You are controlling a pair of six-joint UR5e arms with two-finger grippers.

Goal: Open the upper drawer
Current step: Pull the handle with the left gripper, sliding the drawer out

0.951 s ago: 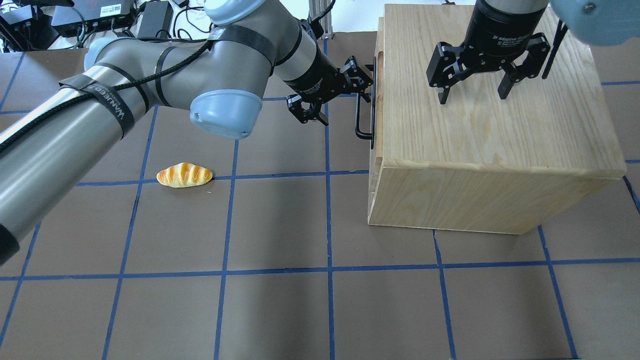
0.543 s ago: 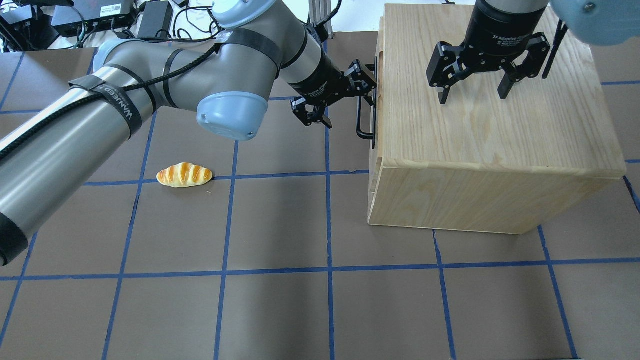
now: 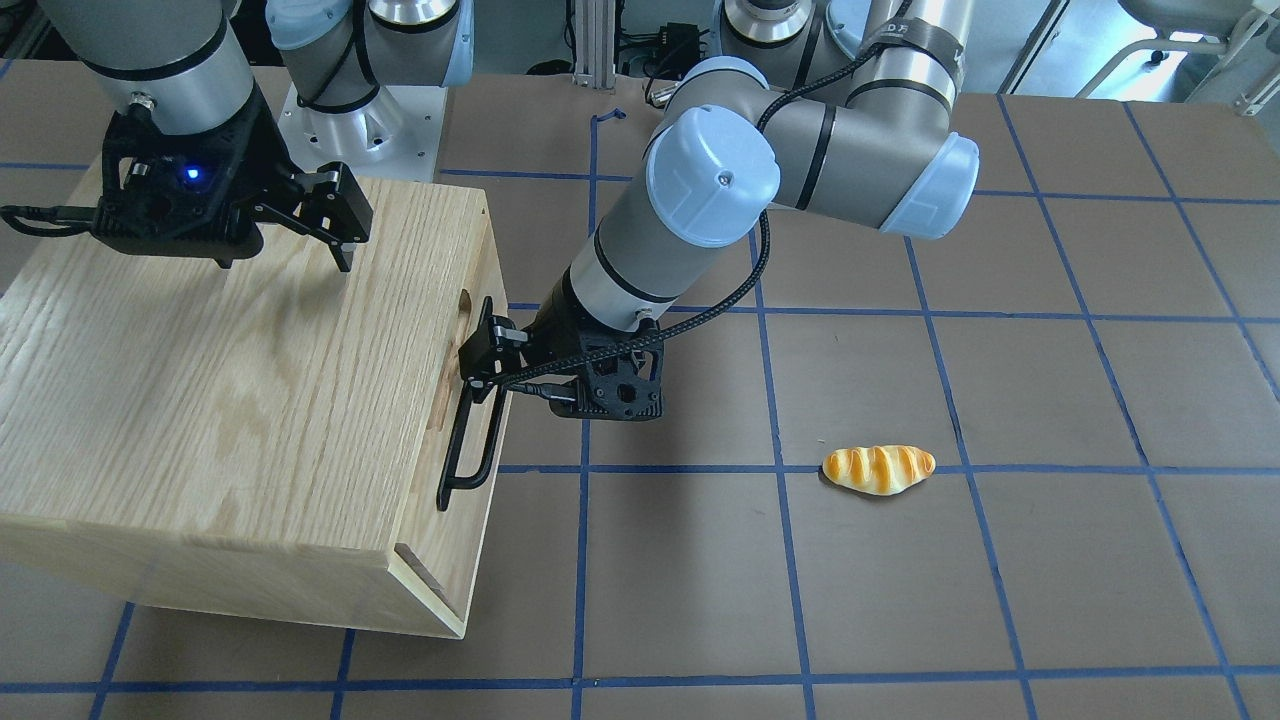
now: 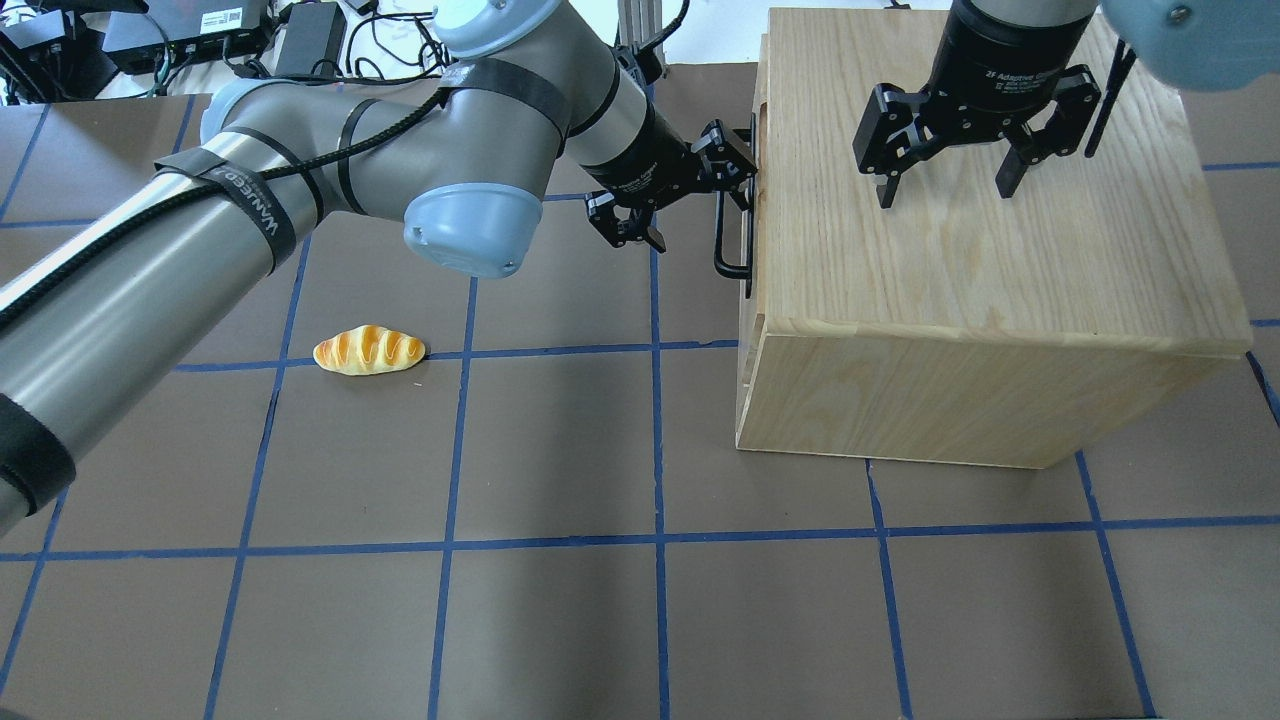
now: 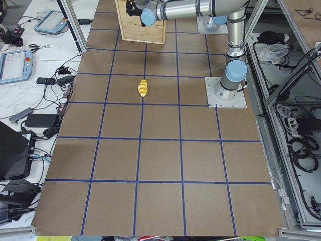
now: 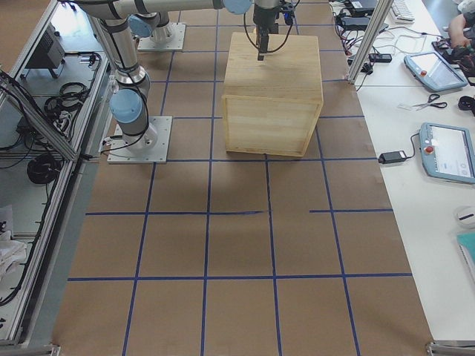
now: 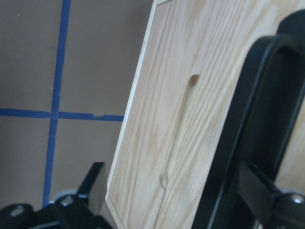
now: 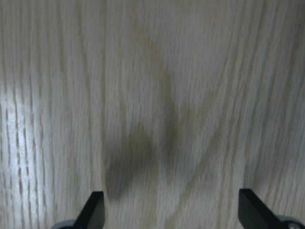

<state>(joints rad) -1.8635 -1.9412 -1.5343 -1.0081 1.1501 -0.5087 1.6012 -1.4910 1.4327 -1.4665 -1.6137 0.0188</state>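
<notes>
table (image 4: 560, 620): brown surface ruled into squares with blue tape; fills the lower half of the overhead frame.
bread roll (image 4: 368, 350): golden, striped, lying flat on a blue line at the left centre of the overhead frame, well apart from the cabinet.
cabinet (image 4: 980, 260): oak-grain box standing on the table at the right of the overhead frame, with its front face turned toward frame left.
upper drawer (image 3: 468, 400): pale-wood front panel at the top of the cabinet's front face. It sits flush with the cabinet body as far as the front-facing view shows.
bar handle (image 4: 720, 240): long black metal bar standing off the drawer front. Its lower end is free, and its upper end is behind the left gripper.
slot (image 7: 181, 129): oblong cut in the drawer front beside the handle, seen close in the left wrist view.
left gripper (image 4: 700, 205): at the upper centre of the overhead frame, pointed at the drawer front. Its fingers (image 7: 95, 183) are spread wide, with the bar between them close to one finger and not clamped.
right gripper (image 4: 945, 195): at the upper right of the overhead frame, pointing down over the cabinet's top. Its fingers are spread and hold nothing; whether the tips touch the wood cannot be told.
black boxes and cables (image 4: 200, 30): clustered beyond the table's far edge, at the upper left of the overhead frame.
</notes>
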